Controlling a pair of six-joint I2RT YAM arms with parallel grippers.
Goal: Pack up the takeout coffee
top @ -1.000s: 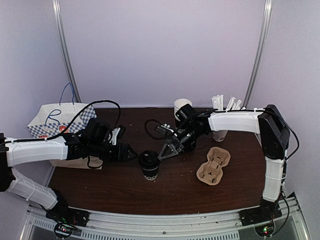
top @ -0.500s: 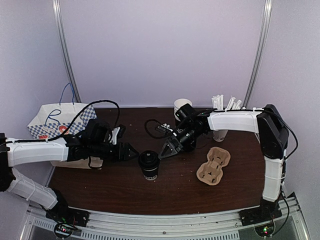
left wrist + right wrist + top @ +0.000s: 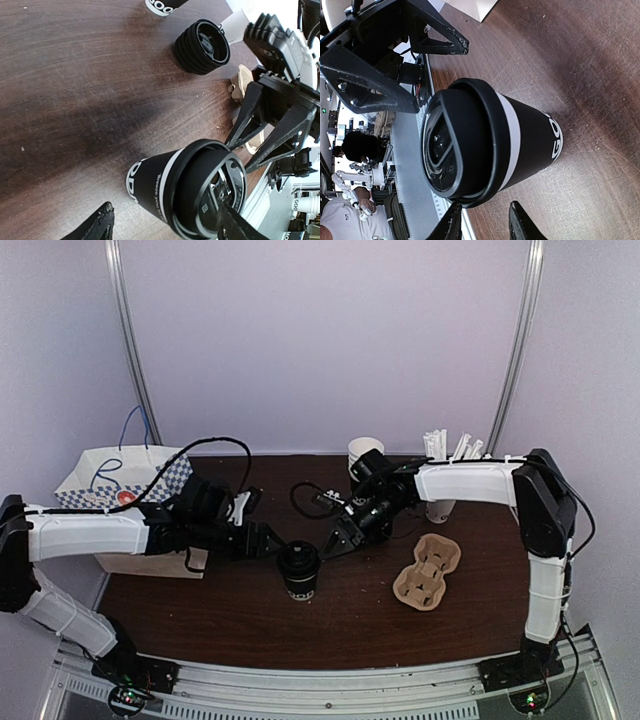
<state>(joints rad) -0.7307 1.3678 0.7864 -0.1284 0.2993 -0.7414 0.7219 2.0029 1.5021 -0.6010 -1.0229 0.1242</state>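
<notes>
The takeout coffee stands on the counter between the two tools, slightly nearer the arm bases than either one. The left tool lies just to the cup's left. Its fingers are spread wide and grip nothing. In the left wrist view the cup's top sits just ahead of the open fingertips, closer to one finger than the other, and the pictures do not settle whether it touches. The right tool comes in from the cup's far right side, tips angled down toward the lid. Its fingers are parted only narrowly, with nothing between them, and sit close to the cup.

The cup is upright, its long axis vertical, base on the counter and black sip lid pointing up. The white print on its side faces the arm bases.
</notes>
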